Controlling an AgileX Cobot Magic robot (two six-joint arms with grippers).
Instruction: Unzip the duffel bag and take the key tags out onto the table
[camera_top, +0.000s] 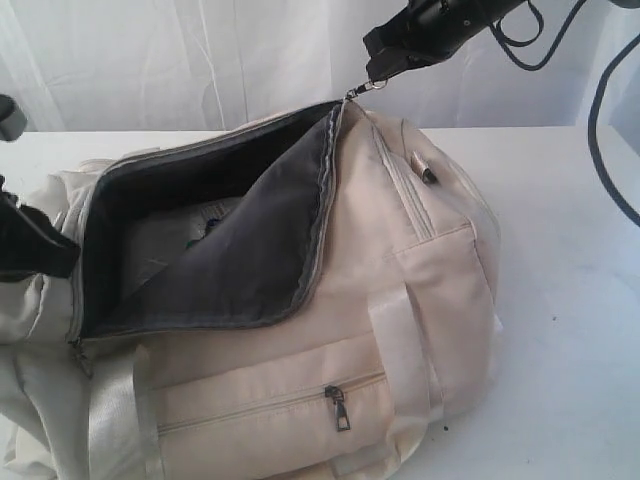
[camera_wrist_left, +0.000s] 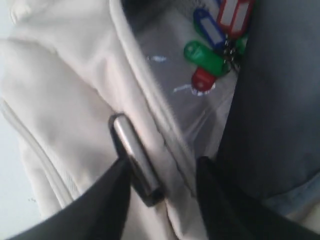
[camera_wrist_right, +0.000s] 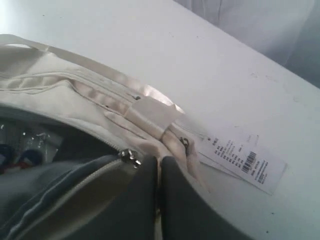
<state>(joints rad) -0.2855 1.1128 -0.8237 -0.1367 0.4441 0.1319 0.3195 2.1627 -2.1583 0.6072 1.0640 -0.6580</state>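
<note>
The right gripper (camera_top: 383, 68) jaws are clamping shut on the zipper pull (camera_top: 368, 88) of the duffel bag (camera_top: 420, 290), which is lying unzipped on the table (camera_top: 570, 300). The left gripper (camera_wrist_left: 161, 167) jaws are standing apart, straddling the bag's rim. The key tags (camera_wrist_left: 206, 57) are lying inside the bag.

The duffel bag (camera_top: 420, 290) lies on the surface (camera_top: 570, 340). The key tags (camera_wrist_left: 217, 45) lie inside its main compartment. The front pocket (camera_top: 270, 405) faces forward. The right gripper (camera_top: 378, 72) is above the bag's rear end, at the zipper pull (camera_top: 366, 88). A paper label (camera_wrist_right: 245, 162) lies on the surface just beside the bag.
</note>
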